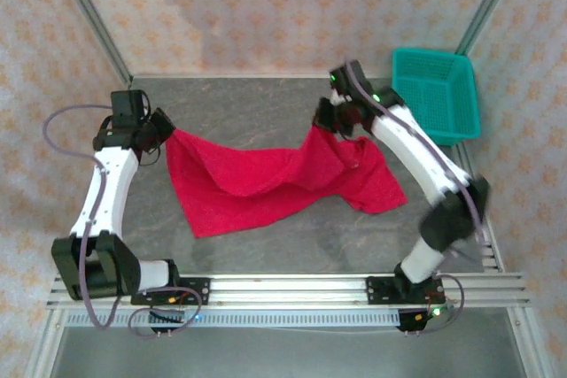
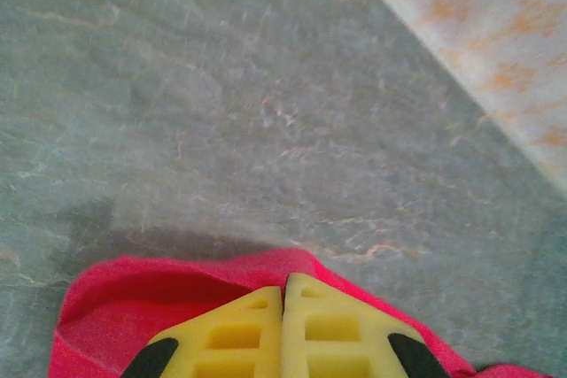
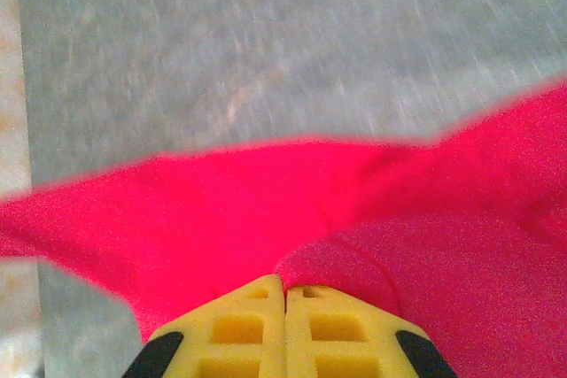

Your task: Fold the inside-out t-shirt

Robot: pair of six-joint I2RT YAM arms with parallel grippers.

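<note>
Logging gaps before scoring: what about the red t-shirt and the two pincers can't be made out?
Top view: seams on the t-shirt too small, so which side faces out is unclear.
Top view: left pincer and right pincer tips hidden by the cloth.
Left wrist view: t-shirt cut off by the bottom edge.
Right wrist view: blur smears the cloth edges.

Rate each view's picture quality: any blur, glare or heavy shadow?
Top external: evenly lit, no glare, t-shirt crisp, right arm slightly smeared near its elbow. Left wrist: table a little soft, faint shadow beyond the cloth at the left tool. Right wrist: clear motion blur, table streaked, shirt edges smeared, right tool sharp.
</note>
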